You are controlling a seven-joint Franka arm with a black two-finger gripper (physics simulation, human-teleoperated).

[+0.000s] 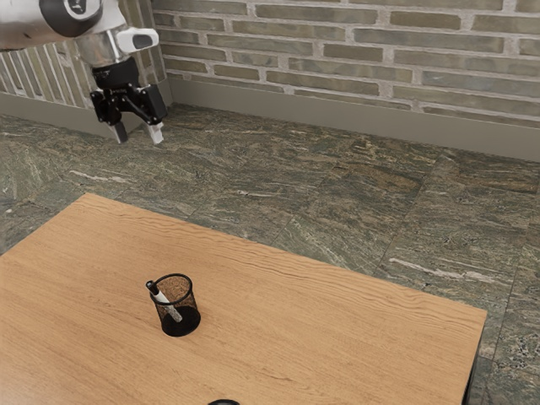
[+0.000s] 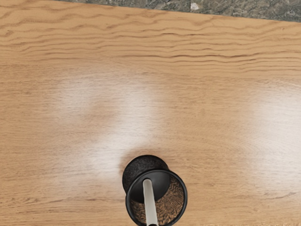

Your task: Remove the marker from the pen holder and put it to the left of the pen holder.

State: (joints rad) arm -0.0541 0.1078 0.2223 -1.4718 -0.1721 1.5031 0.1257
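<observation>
Marker (image 2: pixel 149 202) aslant inside pen holder (image 2: pixel 143 163)

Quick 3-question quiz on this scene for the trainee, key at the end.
1. Where is the marker?
a) flat on the table
b) leaning inside the pen holder
c) on the floor
2. True or false: the hand is open, with nothing between its fingers.
3. Fill in the colour: the marker's upper end, at the holder's rim, is ____.
Key: 1 b; 2 true; 3 black.
</observation>
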